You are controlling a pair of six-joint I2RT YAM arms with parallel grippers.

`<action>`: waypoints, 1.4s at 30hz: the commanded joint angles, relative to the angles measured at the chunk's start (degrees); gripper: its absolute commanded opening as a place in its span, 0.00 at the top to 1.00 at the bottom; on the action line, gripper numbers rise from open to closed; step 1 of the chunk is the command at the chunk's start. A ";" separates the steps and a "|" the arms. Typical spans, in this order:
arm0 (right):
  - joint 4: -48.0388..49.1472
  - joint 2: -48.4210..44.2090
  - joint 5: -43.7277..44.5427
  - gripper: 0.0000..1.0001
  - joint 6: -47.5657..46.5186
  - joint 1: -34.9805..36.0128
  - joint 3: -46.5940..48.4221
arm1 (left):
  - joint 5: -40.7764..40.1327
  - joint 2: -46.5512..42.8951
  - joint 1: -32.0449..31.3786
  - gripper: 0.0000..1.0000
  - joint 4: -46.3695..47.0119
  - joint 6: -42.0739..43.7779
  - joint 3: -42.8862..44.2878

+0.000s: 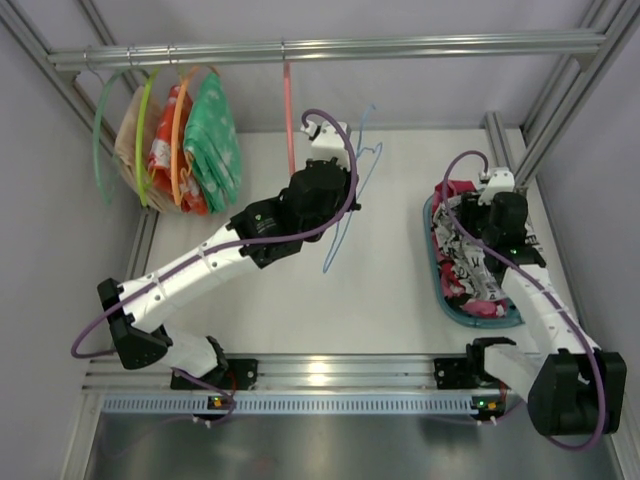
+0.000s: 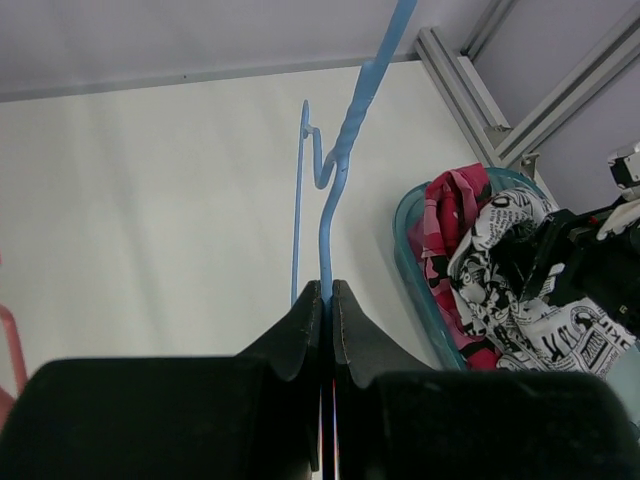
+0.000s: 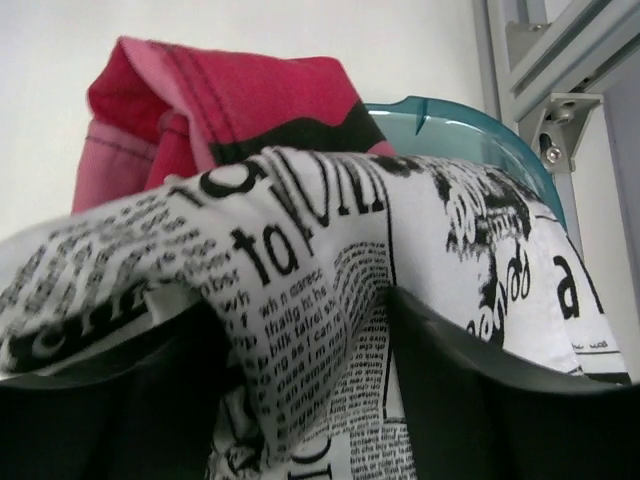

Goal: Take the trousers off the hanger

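Note:
The light-blue hanger (image 1: 340, 235) is bare and held over the white table; in the left wrist view it (image 2: 345, 150) runs up from my fingers. My left gripper (image 1: 345, 160) (image 2: 328, 290) is shut on its thin wire. The newspaper-print trousers (image 1: 470, 255) (image 2: 520, 290) (image 3: 300, 230) lie in the teal basket (image 1: 440, 290) at the right, apart from the hanger. My right gripper (image 1: 490, 200) (image 3: 310, 310) is down in the basket, its jaws spread open with a loose fold of the trousers between them.
Red-pink clothes (image 3: 200, 100) (image 2: 445, 210) lie under the trousers in the basket (image 3: 470, 125). A salmon-pink hanger (image 1: 289, 120) hangs on the rail (image 1: 330, 48). Green, yellow-green and orange hangers with a green garment (image 1: 215, 140) hang at the rail's left. Aluminium frame posts stand at the right.

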 commanded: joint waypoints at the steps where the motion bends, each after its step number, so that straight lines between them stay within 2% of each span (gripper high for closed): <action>1: -2.22 -4.83 -4.00 0.34 1.20 -0.40 4.40 | 1.12 -1.95 0.07 1.00 2.41 -1.23 0.16; 2: -3.62 -5.97 -4.18 0.26 1.21 -0.40 5.10 | 0.95 -1.78 0.07 1.00 2.41 -1.50 0.25; 5: -9.86 -11.24 -6.11 0.16 1.21 -0.40 9.31 | 0.34 -1.34 0.07 1.00 2.41 -2.64 0.42; 8: -16.63 -15.46 -8.75 0.09 0.77 -0.49 14.67 | -0.90 -0.98 0.07 1.00 2.41 -4.04 0.60; 11: -21.29 -18.81 -13.75 0.07 2.17 -0.40 19.42 | -0.55 -0.63 0.07 1.00 2.50 -6.15 0.69; 15: -24.47 -19.69 -30.52 0.15 10.41 -0.40 23.73 | -2.30 0.07 0.07 1.00 2.67 -9.67 1.12; 19: -16.84 -19.25 -38.02 0.21 25.59 0.74 20.06 | -2.92 2.52 0.07 1.00 2.59 -12.04 2.70; 23: -10.50 -16.18 -37.15 0.24 32.66 6.70 18.03 | -3.61 5.51 0.07 1.00 2.68 -10.91 5.95; 27: -6.81 -11.54 -32.31 0.24 34.25 17.50 20.13 | -4.76 7.45 -0.02 1.00 2.76 -9.67 7.80; 36: 3.12 -4.67 -30.20 0.26 40.75 25.17 17.51 | -4.68 9.65 -0.11 1.00 2.85 -10.91 10.00; 42: 5.94 -3.87 -30.37 0.34 41.64 26.76 17.32 | -4.06 10.27 -0.02 1.00 2.94 -11.52 10.53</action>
